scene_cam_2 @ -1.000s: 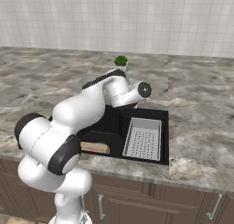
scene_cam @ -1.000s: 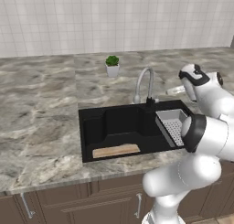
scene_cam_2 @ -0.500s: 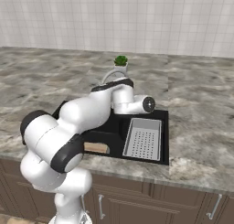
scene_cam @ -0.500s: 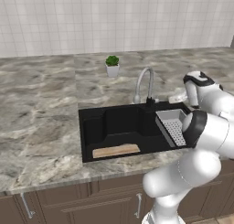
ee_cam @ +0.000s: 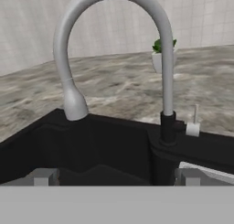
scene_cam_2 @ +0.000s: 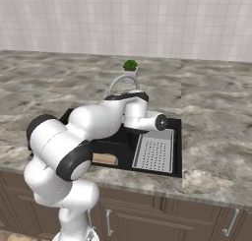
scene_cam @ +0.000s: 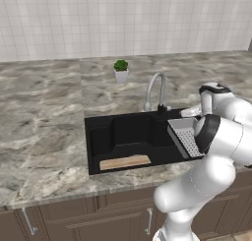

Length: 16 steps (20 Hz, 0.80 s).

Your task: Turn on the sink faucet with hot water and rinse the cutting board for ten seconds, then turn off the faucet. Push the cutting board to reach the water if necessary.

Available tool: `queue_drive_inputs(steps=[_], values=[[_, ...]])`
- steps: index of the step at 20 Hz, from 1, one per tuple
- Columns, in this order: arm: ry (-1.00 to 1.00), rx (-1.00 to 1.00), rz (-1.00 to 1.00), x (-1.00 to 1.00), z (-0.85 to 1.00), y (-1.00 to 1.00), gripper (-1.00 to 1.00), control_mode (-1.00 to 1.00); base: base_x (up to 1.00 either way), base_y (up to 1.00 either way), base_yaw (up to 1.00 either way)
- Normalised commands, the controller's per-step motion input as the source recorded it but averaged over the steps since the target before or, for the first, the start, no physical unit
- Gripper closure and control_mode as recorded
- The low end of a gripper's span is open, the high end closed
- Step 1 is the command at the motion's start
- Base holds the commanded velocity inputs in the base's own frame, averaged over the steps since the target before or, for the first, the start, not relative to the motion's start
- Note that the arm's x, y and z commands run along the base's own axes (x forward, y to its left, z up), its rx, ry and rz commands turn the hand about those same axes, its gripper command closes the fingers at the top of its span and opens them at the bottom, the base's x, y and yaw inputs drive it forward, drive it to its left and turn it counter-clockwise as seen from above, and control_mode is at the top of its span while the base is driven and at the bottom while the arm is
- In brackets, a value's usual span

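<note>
Beside the faucet [ee_cam: 165, 72], gripper [ee_cam: 114, 177] fully open and empty facing small handle [ee_cam: 194, 123], cutting board [scene_cam: 125, 162] dry at sink [scene_cam: 98, 136] front, risks clipping spout and missing handle if off-line.

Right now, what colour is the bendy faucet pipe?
Silver-grey; the faucet has a dark base. The hand view shows it best.
</note>
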Motion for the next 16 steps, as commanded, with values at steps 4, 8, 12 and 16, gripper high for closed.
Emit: queue_drive_inputs(steps=[4, 8, 12, 16], values=[[-0.02, 0.03, 0.00, 0.00, -0.31, 0.00, -1.00, -1.00, 0.00, 0.00, 0.00], [-0.05, 0.03, 0.00, 0.10, -0.12, 0.00, -1.00, -1.00, 0.00, 0.00, 0.00], [-0.10, 0.06, 0.00, 0.29, 0.00, -0.03, -1.00, -1.00, 0.00, 0.00, 0.00], [-0.10, 0.08, 0.00, 0.38, 0.00, -0.08, -1.00, -1.00, 0.00, 0.00, 0.00]])
